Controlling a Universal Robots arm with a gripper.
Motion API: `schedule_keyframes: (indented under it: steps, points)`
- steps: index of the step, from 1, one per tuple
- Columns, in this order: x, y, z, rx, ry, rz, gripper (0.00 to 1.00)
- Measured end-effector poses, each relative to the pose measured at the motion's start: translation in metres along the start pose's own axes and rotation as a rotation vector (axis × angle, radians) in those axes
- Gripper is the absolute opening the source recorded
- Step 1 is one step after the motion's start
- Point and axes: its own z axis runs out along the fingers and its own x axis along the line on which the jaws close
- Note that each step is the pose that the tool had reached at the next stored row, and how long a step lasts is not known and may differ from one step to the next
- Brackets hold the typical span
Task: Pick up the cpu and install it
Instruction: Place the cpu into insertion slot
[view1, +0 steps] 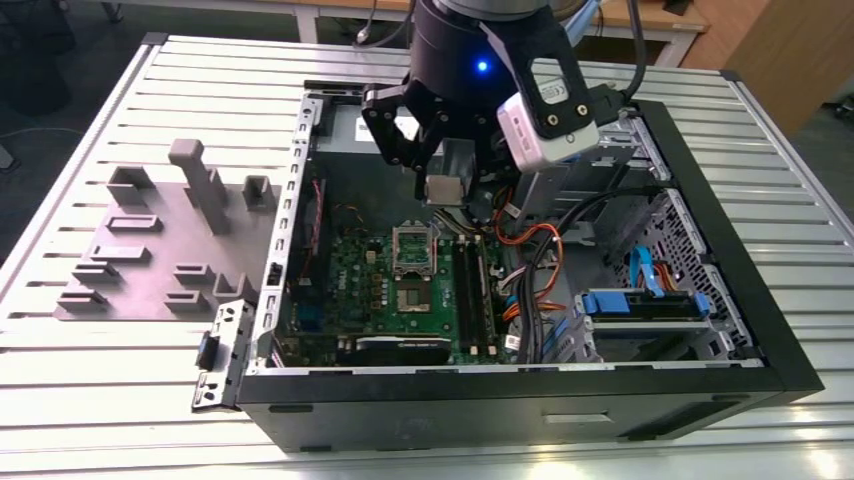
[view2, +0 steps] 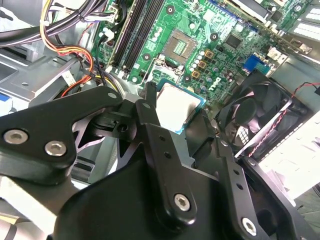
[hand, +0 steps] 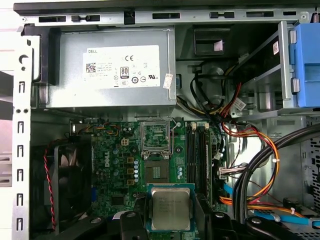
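Half the job looks done to us: the gripper (view1: 443, 182) has the cpu (hand: 170, 208) pinched by two opposite edges. The fingers are closed in just to the chip's width, with the metal lid facing up. It hangs inside the open case (view1: 296, 200), above the motherboard (hand: 115, 165). So we'd call this the carry-to-the-socket step: pickup finished, install not yet done.

The socket (hand: 156, 170) sits below the fingertips and a bit ahead of them, toward the power supply (hand: 115, 65). Its metal frame (hand: 156, 134) is swung open just beyond it, so the dark centre is bare.

Our guess at what seating calls for:
- chip flat and edges square to the socket
- corner mark matched (we can't make it out here)
- a gentle straight drop with no sliding, since contacts in there are probably fragile

Room-wise, the memory slots (hand: 197, 150) run just beside the socket on one side of the fingers, with a bundle of cables (hand: 252, 150) past them. The fan (hand: 70, 175) is on the other side, well apart. We reckon the open frame is the nearest edge to mind.
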Motion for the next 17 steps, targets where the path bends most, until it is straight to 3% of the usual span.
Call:
schedule_keyframes:
  steps: [17]
  points:
    - [0.0000,-0.0003,0.0053,0.0000,0.0000,0.000,0.47]
